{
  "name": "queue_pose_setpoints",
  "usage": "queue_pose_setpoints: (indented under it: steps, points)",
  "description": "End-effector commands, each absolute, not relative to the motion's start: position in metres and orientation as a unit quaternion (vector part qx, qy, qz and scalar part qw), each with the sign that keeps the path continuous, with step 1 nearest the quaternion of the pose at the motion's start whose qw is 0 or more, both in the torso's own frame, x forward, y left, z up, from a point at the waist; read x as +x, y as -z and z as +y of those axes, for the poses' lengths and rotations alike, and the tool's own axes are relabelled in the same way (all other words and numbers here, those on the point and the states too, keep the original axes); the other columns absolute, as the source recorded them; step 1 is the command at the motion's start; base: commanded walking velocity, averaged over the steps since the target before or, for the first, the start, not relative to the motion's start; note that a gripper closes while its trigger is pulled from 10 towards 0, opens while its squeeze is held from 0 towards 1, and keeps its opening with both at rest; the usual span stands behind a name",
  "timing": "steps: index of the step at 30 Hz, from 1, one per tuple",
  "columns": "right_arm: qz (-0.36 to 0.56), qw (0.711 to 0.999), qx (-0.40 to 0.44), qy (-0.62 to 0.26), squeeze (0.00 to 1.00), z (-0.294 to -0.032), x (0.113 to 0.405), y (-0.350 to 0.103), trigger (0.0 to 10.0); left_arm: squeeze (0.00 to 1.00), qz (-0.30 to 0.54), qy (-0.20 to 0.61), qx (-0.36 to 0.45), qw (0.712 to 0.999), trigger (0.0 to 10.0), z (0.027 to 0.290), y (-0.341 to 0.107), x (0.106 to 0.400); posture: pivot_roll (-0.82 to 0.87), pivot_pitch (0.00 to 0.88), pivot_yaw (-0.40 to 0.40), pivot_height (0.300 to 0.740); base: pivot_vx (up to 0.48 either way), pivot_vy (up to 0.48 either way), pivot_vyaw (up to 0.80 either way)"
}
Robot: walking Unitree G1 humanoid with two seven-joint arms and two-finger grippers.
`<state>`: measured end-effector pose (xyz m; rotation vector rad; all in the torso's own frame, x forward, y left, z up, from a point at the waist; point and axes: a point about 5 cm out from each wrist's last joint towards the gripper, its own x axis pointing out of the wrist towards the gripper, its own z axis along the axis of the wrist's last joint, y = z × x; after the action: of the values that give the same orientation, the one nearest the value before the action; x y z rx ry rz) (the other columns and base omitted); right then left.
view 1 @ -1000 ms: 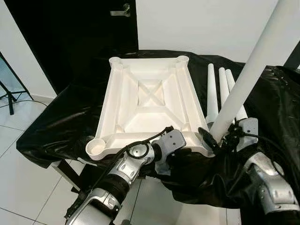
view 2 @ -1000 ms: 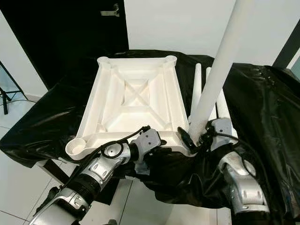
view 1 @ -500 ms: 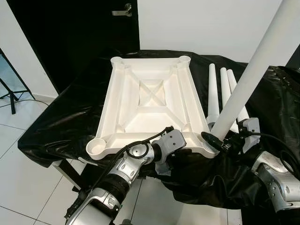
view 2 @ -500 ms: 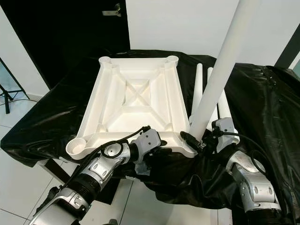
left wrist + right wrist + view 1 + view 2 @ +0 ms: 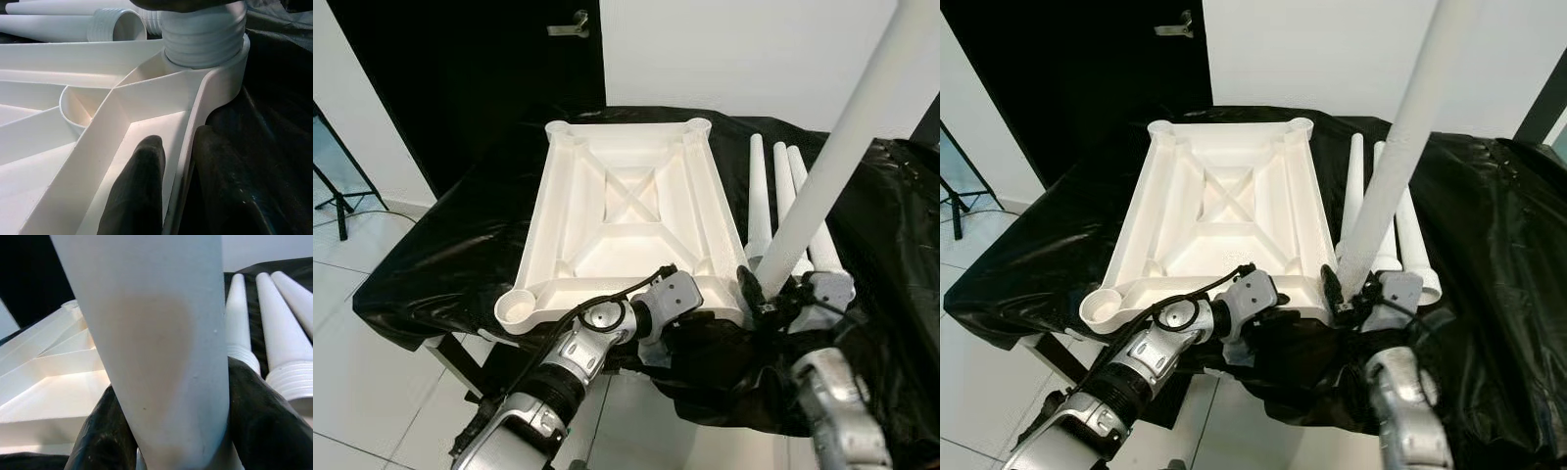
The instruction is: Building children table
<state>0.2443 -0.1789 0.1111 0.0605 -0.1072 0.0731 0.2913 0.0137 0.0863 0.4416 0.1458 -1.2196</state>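
**Leg seated at the near right corner, both grippers clamped**

My right gripper (image 5: 161, 431) has its two black fingers (image 5: 259, 411) closed around the lower end of a white table leg (image 5: 842, 157), one on each side, touching it. The leg stands nearly upright, leaning slightly, with its ribbed threaded end (image 5: 205, 29) sitting in the socket at the near right corner of the tabletop (image 5: 626, 206).

My left gripper (image 5: 178, 196) is pinched on the tabletop's near rim close to that same corner: one finger (image 5: 142, 191) lies inside the frame, the other is outside against the black sheet, with only the thin wall between them.

The white tabletop lies upside down on a table draped in a black sheet (image 5: 440, 255), ribs and X-brace facing up, with round sockets at its corners; the near left socket (image 5: 517, 306) is open. Three more white legs (image 5: 783, 196) lie side by side on the sheet just to the right of the tabletop, threaded ends toward me.
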Motion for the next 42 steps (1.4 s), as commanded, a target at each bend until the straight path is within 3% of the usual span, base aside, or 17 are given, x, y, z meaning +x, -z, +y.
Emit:
queue_pose_setpoints:
  steps: [1,8,9,10,11,18,19,25,30,35,36,37,42]
  points:
    - [-0.022,0.999,0.026,0.041,0.00,-0.199,0.240,-0.099,0.0,0.00,0.143,0.577,0.214,0.775,10.0,0.028,-0.056,0.281,0.20,0.000,-0.006,0.740,0.000,0.000,0.00]
    - [-0.025,0.999,0.011,0.042,0.00,-0.198,0.243,-0.100,0.0,0.00,0.142,0.578,0.215,0.775,10.0,0.028,-0.057,0.281,0.20,0.000,-0.009,0.740,0.000,0.000,0.00]
    - [-0.027,0.999,0.010,0.022,0.00,-0.193,0.244,-0.101,10.0,0.00,0.142,0.578,0.214,0.775,10.0,0.027,-0.057,0.281,0.20,0.000,-0.010,0.740,0.000,0.000,0.00]
    - [-0.027,0.999,0.010,0.022,0.00,-0.193,0.244,-0.101,10.0,0.00,0.142,0.578,0.214,0.775,10.0,0.027,-0.057,0.281,0.20,0.000,-0.010,0.740,0.000,0.000,0.00]
    - [-0.032,0.999,0.016,-0.001,1.00,-0.189,0.245,-0.102,10.0,0.00,0.142,0.578,0.213,0.775,10.0,0.027,-0.056,0.280,0.19,0.000,-0.010,0.740,0.000,0.000,0.00]
    - [-0.035,0.998,0.015,-0.059,1.00,-0.188,0.251,-0.109,10.0,0.00,0.143,0.580,0.211,0.773,10.0,0.026,-0.055,0.279,0.19,0.000,-0.009,0.740,0.000,0.000,0.00]
    - [-0.032,0.995,0.003,-0.097,0.00,-0.189,0.254,-0.112,10.0,0.00,0.143,0.581,0.211,0.773,10.0,0.025,-0.055,0.279,0.19,0.000,-0.008,0.740,0.000,0.000,0.00]
    - [-0.013,0.983,-0.016,-0.184,0.00,-0.192,0.257,-0.115,10.0,0.00,0.141,0.581,0.211,0.774,10.0,0.025,-0.056,0.279,0.19,0.000,-0.008,0.740,0.000,0.000,0.00]
    - [0.027,0.939,-0.066,-0.336,0.00,-0.197,0.256,-0.121,10.0,0.00,0.137,0.585,0.212,0.771,10.0,0.025,-0.057,0.279,0.18,0.000,-0.006,0.740,0.000,0.000,0.00]
    - [0.048,0.923,-0.085,-0.371,0.00,-0.201,0.255,-0.118,10.0,0.00,0.135,0.584,0.211,0.772,10.0,0.024,-0.057,0.279,0.19,0.000,-0.012,0.740,0.000,0.000,0.00]
    - [0.050,0.921,-0.086,-0.376,0.00,-0.202,0.255,-0.118,5.9,0.00,0.135,0.584,0.211,0.772,10.0,0.024,-0.057,0.279,0.19,0.000,-0.012,0.740,0.000,0.000,0.00]
    - [0.052,0.919,-0.082,-0.381,0.00,-0.203,0.254,-0.118,0.4,0.00,0.135,0.583,0.211,0.773,10.0,0.025,-0.057,0.279,0.19,0.000,-0.012,0.740,0.000,0.000,0.00]
    - [0.056,0.916,-0.068,-0.391,0.00,-0.205,0.251,-0.116,0.0,0.00,0.136,0.582,0.211,0.774,10.0,0.026,-0.056,0.279,0.20,0.000,-0.013,0.740,0.000,0.000,0.00]
